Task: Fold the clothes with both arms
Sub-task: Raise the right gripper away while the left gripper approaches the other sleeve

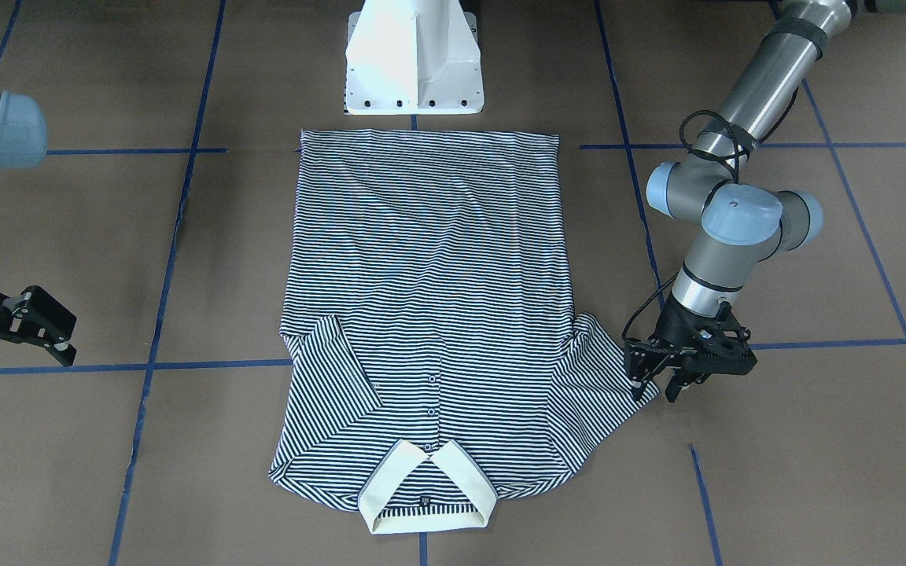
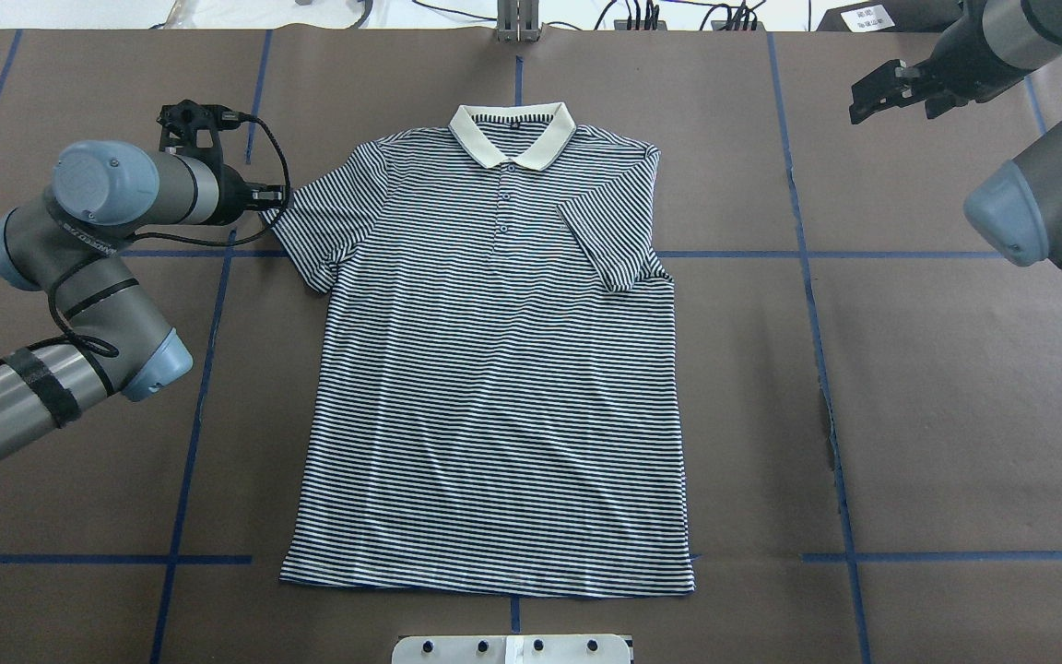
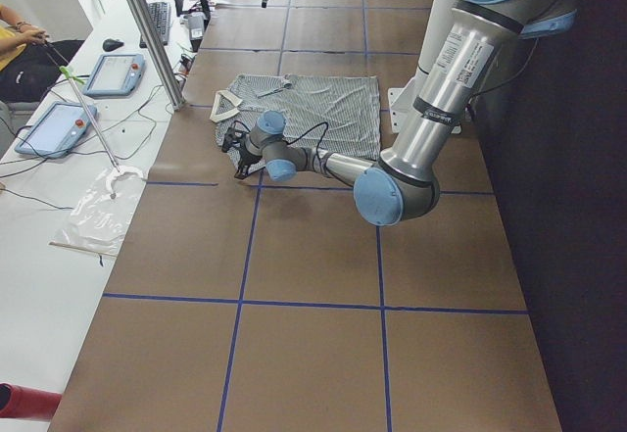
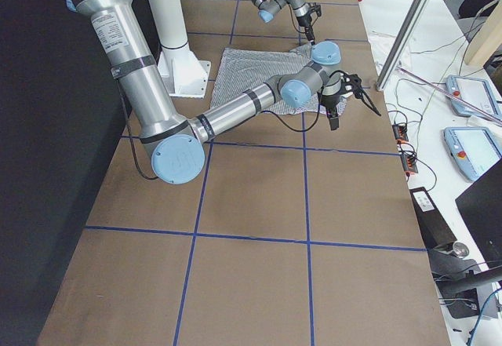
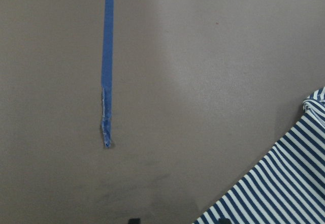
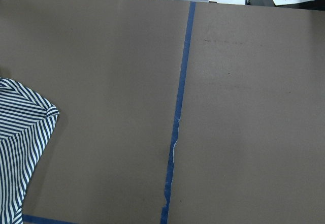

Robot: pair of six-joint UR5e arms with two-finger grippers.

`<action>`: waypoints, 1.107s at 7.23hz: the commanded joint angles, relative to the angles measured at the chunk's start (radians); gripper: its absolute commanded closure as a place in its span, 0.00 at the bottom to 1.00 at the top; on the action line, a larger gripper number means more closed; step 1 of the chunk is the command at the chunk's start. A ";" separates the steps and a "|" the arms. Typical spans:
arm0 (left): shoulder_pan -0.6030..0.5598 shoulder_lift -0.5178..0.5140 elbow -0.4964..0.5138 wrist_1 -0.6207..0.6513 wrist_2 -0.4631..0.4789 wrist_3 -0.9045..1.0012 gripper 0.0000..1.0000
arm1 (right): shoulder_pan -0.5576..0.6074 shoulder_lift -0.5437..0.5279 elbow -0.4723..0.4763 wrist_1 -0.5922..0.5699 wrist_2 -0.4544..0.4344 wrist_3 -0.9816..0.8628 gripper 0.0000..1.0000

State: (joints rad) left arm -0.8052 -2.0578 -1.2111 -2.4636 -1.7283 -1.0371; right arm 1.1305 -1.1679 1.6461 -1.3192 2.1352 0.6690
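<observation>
The short-sleeved polo shirt with thin navy-and-white stripes (image 2: pixel 494 387) lies flat and front-up on the brown surface crossed by blue tape lines (image 2: pixel 955 415), between the 2 sets of jaws. Its plain cream collar (image 2: pixel 513 136) is spread open above a row of small buttons. The sleeve nearer the right jaws (image 2: pixel 609 242) is folded in over the chest. The other sleeve (image 2: pixel 324 226) lies spread out. At its hem, low by the surface, the jaws of the grey tubular left arm (image 1: pixel 736 228) stand parted. The jaws of the right arm (image 2: pixel 1056 175) are parted too, well apart from the shirt and holding nothing.
</observation>
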 commanded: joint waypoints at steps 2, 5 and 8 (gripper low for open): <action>0.001 0.005 -0.002 -0.001 0.000 -0.006 0.57 | 0.000 -0.001 0.000 0.000 0.000 0.000 0.00; 0.001 0.007 -0.007 -0.003 0.027 -0.006 1.00 | 0.000 -0.001 0.000 0.000 0.000 0.000 0.00; 0.001 -0.001 -0.030 0.009 0.042 -0.006 1.00 | 0.000 -0.001 0.000 0.000 -0.001 0.000 0.00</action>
State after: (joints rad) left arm -0.8038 -2.0539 -1.2287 -2.4627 -1.6901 -1.0435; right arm 1.1305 -1.1693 1.6460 -1.3192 2.1350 0.6688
